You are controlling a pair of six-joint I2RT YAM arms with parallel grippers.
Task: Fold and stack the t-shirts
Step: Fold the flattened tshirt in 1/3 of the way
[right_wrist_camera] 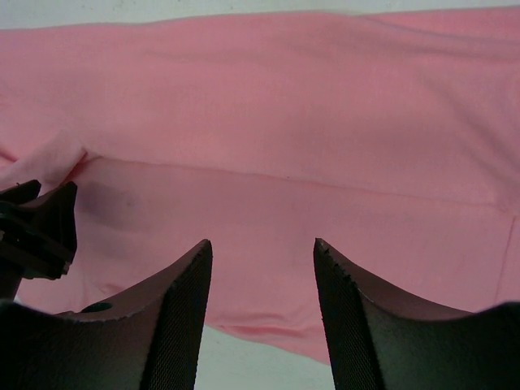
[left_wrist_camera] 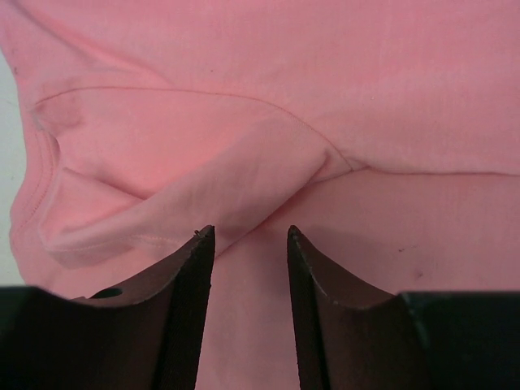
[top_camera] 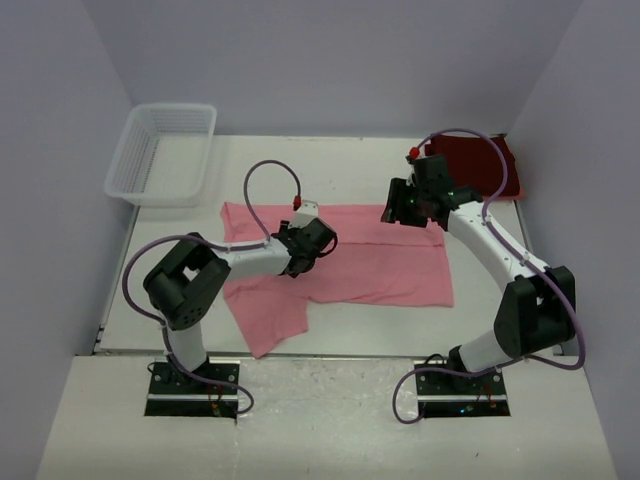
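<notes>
The light pink t-shirt [top_camera: 370, 262] lies spread across the middle of the table, partly folded, one sleeve hanging toward the near left. My left gripper [top_camera: 318, 242] hovers open over its left part; in the left wrist view [left_wrist_camera: 250, 236] a folded sleeve [left_wrist_camera: 203, 195] lies just ahead of the fingertips. My right gripper [top_camera: 398, 208] is open and empty above the shirt's far right edge; its wrist view [right_wrist_camera: 262, 248] shows pink cloth [right_wrist_camera: 325, 146] below. The dark maroon t-shirt [top_camera: 480, 165] lies folded at the far right corner.
A white plastic lattice basket [top_camera: 162, 152] stands at the far left of the table. Purple cables loop above both arms. The left arm's gripper shows at the left edge of the right wrist view [right_wrist_camera: 36, 231].
</notes>
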